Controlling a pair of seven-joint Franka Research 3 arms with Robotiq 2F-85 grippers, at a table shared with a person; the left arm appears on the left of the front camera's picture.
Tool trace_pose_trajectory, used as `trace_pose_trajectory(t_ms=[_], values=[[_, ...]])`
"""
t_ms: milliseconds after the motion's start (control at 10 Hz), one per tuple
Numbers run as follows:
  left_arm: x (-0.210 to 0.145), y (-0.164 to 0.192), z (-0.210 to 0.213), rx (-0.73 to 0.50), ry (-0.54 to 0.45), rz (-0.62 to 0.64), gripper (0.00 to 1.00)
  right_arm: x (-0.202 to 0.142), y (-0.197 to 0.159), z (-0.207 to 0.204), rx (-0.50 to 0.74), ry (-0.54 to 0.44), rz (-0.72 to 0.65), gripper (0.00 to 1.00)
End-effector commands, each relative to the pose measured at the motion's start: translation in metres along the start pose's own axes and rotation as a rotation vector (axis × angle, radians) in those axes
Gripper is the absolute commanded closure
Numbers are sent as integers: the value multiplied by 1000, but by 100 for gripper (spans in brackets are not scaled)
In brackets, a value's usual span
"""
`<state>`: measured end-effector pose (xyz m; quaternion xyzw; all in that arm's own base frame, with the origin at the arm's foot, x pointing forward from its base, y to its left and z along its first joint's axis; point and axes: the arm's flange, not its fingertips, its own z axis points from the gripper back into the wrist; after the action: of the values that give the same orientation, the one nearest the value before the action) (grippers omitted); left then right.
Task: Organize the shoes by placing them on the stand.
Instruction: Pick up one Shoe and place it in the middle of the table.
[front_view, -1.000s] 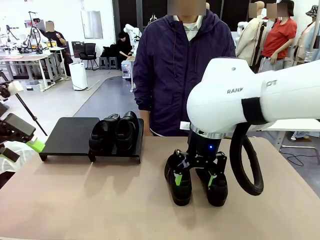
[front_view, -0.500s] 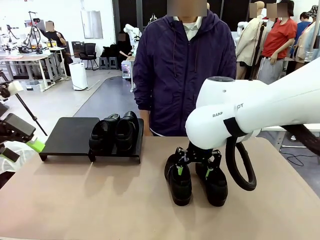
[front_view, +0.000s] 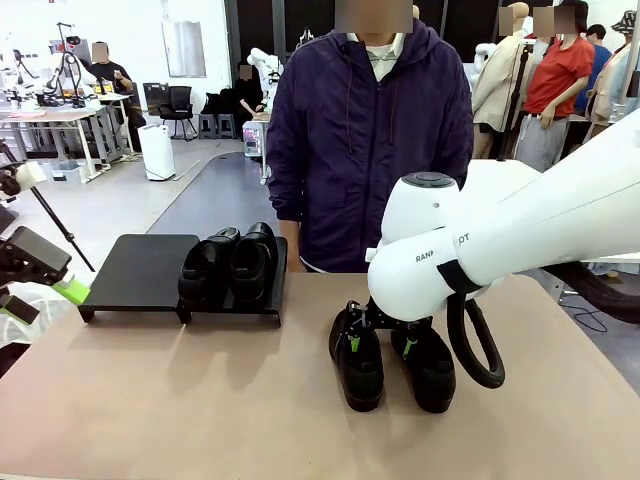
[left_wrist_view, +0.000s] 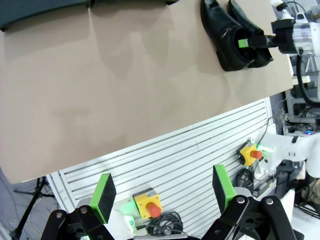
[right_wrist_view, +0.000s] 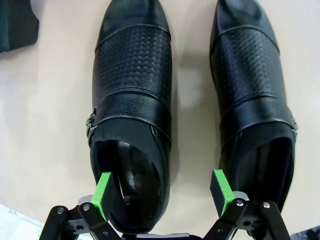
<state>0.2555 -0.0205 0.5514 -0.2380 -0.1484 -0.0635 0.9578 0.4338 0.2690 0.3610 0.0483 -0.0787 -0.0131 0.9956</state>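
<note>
Verify fingers (right_wrist_view: 103, 192) of right gripper (right_wrist_view: 161, 189) parted wide, empty: 1 pad over heel opening of left loose shoe (right_wrist_view: 132, 75), 1 over gap toward second shoe (right_wrist_view: 250, 75), toes pointing at person (front_view: 370, 150). Close across inner wall, square to heel-to-toe axis; carry left and farther to stand (front_view: 140, 265), bare half beside 2 placed shoes (front_view: 232, 265). Leave left gripper (left_wrist_view: 164, 190), likewise parted, well apart.

Your shoes (right_wrist_view: 132, 75) are glossy black leather, dimpled on top. The stand (front_view: 140, 270) looks matt; the tabletop (front_view: 200, 400), smooth tan.
</note>
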Motion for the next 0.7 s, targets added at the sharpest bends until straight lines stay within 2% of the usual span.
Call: trace_pose_trajectory(t_ms=[0, 100, 200, 300, 600], values=[[-1, 2, 2, -2, 4, 9, 0, 7, 12, -9, -40, -2, -19, 0], [-1, 2, 2, -2, 4, 9, 0, 8, 12, -14, -46, 6, -20, 0], [-1, 2, 2, -2, 4, 9, 0, 7, 13, -18, -51, 32, -10, 59], [-1, 2, 2, -2, 4, 9, 0, 7, 13, -19, -50, 37, -10, 100], [-1, 2, 2, -2, 4, 9, 0, 7, 12, -20, -52, 42, -10, 100]])
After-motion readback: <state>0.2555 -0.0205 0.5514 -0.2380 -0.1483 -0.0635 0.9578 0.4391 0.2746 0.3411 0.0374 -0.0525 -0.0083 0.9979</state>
